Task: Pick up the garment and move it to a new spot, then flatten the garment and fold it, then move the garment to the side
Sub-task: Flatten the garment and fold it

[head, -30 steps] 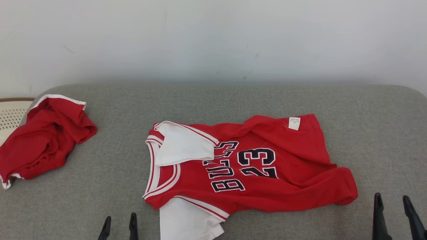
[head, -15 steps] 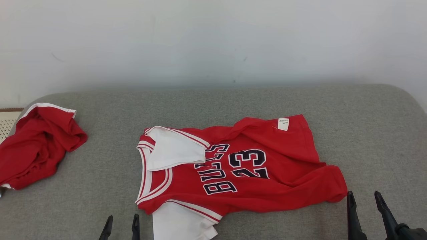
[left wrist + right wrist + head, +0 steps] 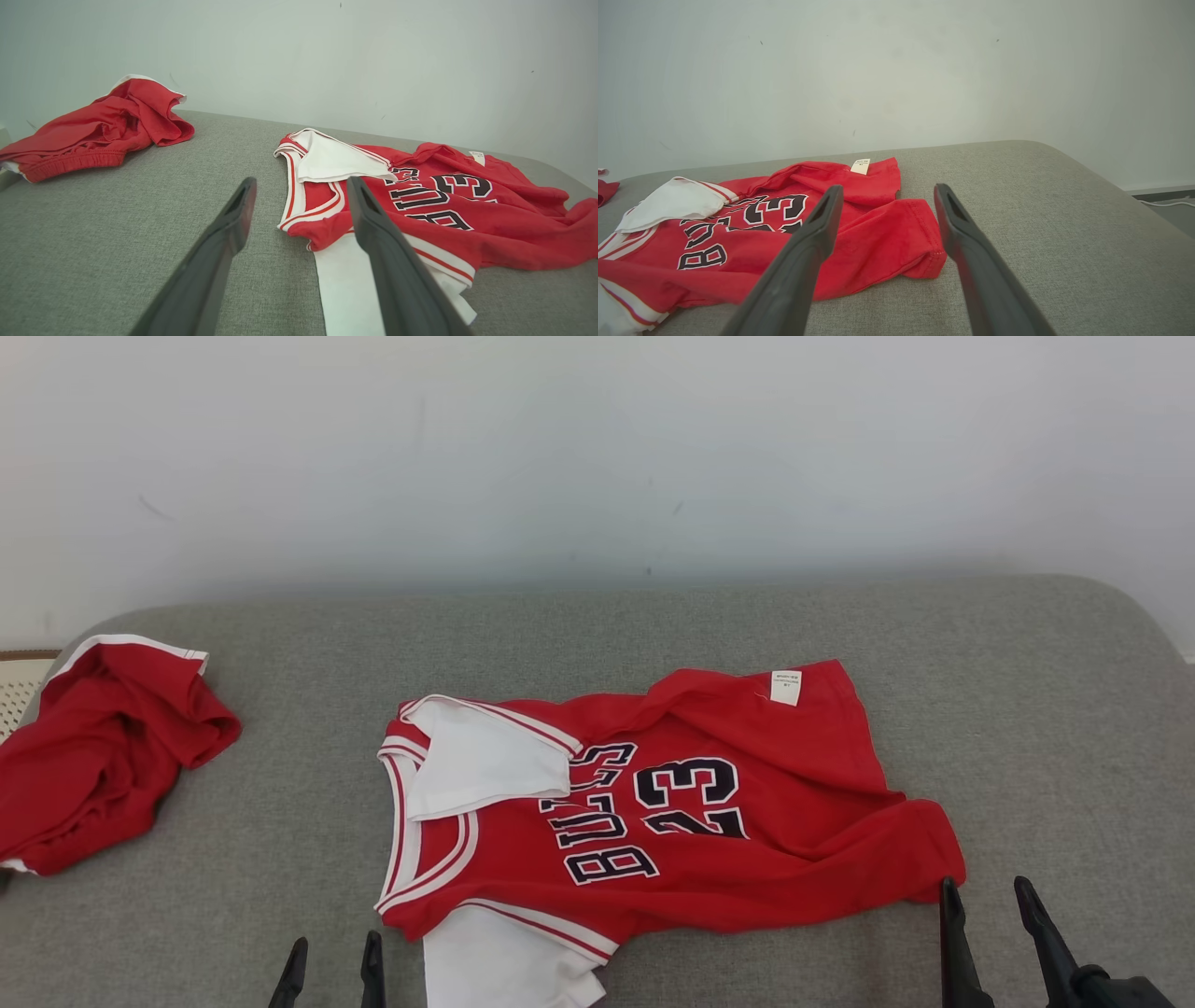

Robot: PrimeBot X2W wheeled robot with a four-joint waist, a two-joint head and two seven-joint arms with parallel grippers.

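Note:
The garment point(image 3: 794, 775) is a red jersey with white sleeves and "BULLS 23" on it, lying rumpled on the grey cushioned surface point(image 3: 653, 635), collar to the left. One sleeve is folded over the chest. My left gripper point(image 3: 335, 941) stands open near the front edge, just left of the lower white sleeve. My right gripper point(image 3: 986, 885) is open right beside the jersey's hem corner. In the left wrist view the left gripper point(image 3: 301, 179) points at the collar of the jersey point(image 3: 490, 219). In the right wrist view the right gripper point(image 3: 888, 186) frames the hem corner of the jersey point(image 3: 878, 233).
A second red piece of clothing point(image 3: 103, 747) lies bunched at the surface's left end, next to a woven cane object point(image 3: 19, 686). A pale wall runs behind. To the right the cushion's edge drops off toward a cable point(image 3: 1164, 203) on the floor.
The head view has shifted, so everything sits a little further left. My right gripper has moved left, up to the jersey's hem corner. Both grippers stay open.

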